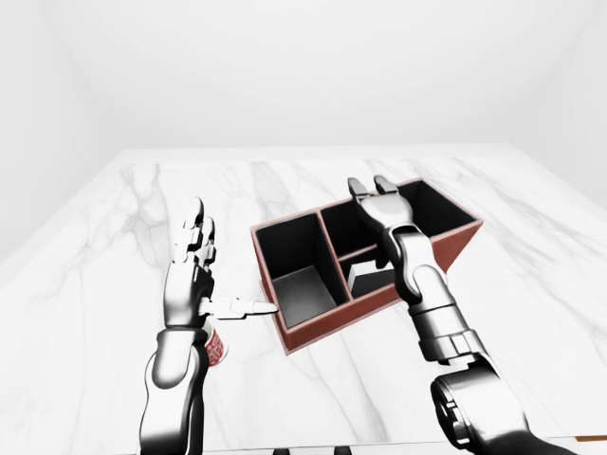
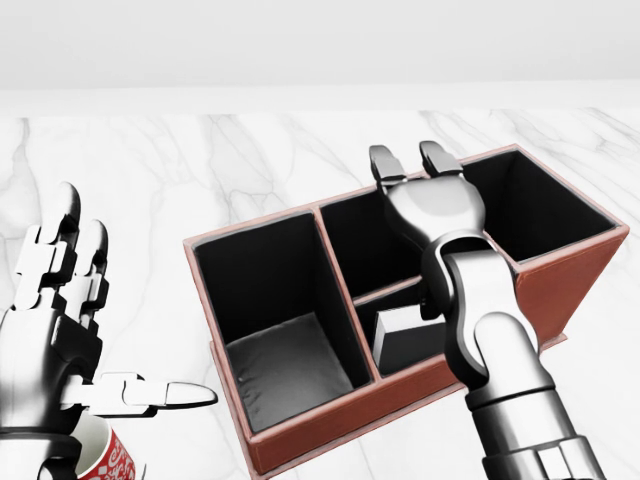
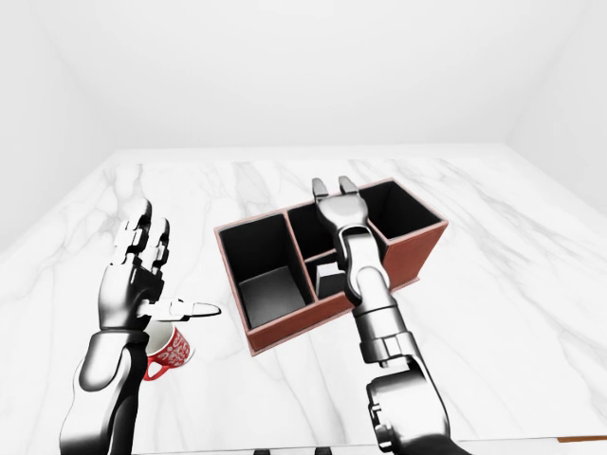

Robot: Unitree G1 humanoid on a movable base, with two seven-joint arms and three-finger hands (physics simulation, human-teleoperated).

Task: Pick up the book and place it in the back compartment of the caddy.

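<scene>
The red-brown caddy with black insides lies on the white marble table, turned at an angle. It has a large left compartment, a middle one split in two, and a large right one. A dark grey slab, apparently the book, stands in the lower middle compartment, partly hidden by my right forearm. My right hand hovers over the upper middle compartment, fingers stretched out, open and empty. My left hand is open and empty to the left of the caddy, its thumb pointing at the caddy's left wall.
A red patterned mug lies on its side on the table under my left hand and wrist. The table's far edge meets a white wall at the top of the views. A brown strip shows at the bottom right corner of the left-eye view.
</scene>
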